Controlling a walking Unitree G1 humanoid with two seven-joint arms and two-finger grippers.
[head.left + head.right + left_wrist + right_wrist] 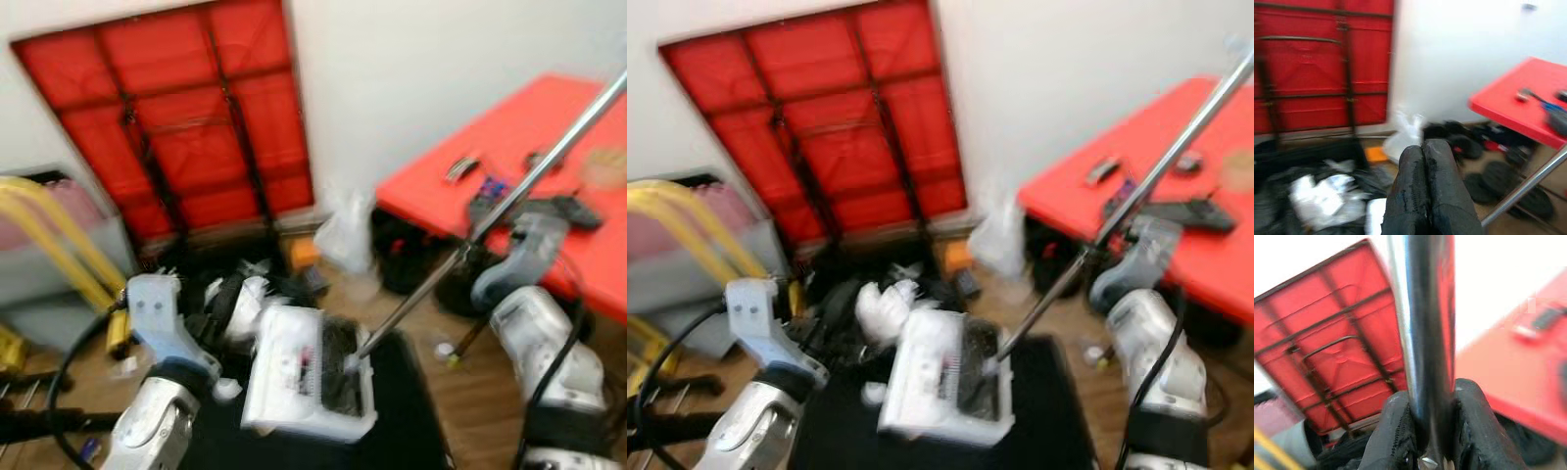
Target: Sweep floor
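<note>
A large red folded table with a dark metal frame (186, 127) leans upright against the white wall, and a red-topped table (519, 166) stands at the robot's right with small dark items lying on it. On the wooden floor (470, 392) between them lie dark bags and shoes, crumpled white paper (884, 305) and a clear plastic bag (345, 233) near the wall. Below the camera, a black mat (411, 421) carries a white sweeper head with a dark brush strip (313, 377). A long silver metal pole (509, 201) rises from that head, slanting up toward the right over the red-topped table. The right gripper (1430, 431) is clamped around this pole, one black finger on each side. The left gripper (1426, 196) is held out over the litter, its two fingers pressed together on nothing.
</note>
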